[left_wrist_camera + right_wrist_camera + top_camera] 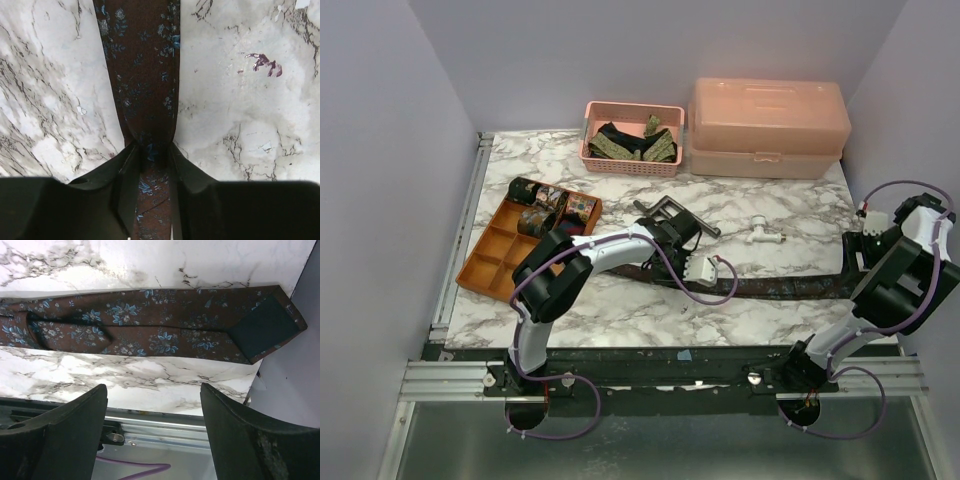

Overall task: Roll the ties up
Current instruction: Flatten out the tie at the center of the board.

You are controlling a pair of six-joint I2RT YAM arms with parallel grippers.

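A long dark brown tie with blue flowers (780, 287) lies flat across the front of the marble table. My left gripper (672, 262) is over its narrow part. In the left wrist view the gripper (152, 155) is shut on the tie (142, 75), which runs between the fingers (127, 170) and away over the table. My right gripper (861, 256) is open and empty by the right edge, apart from the tie's wide end. The right wrist view shows that gripper (152, 390) open, with the wide end (150, 335) folded beyond it. Rolled ties (552, 205) sit in an orange tray (490, 262).
A pink basket (632, 166) at the back holds loose olive and black ties. A pink lidded box (767, 125) stands to its right. A grey crank-shaped metal bar (665, 212) and a small white fitting (761, 235) lie mid-table. A wall stands close on the right.
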